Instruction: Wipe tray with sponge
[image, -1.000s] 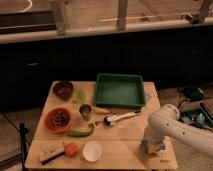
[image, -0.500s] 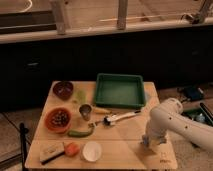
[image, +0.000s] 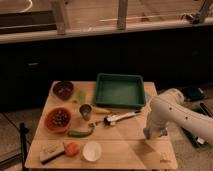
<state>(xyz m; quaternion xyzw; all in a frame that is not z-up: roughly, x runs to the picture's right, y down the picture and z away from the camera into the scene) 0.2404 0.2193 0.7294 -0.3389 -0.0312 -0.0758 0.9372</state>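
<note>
The orange bowl (image: 59, 120) holds dark bits, perhaps berries. The claw (image: 154, 134) (pressed together) hangs low over the table (image: 125, 150) near the tray (image: 120, 91).

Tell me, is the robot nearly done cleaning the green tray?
Not nearly. Done: nothing looks wiped yet. The tray sits at the back of the table, and nothing is touching it. In hand: the gripper is shut and low over the table's right side, in front of the tray rather than over it. I cannot make out the sponge there. Left: carry the sponge to the tray and wipe it.
</note>
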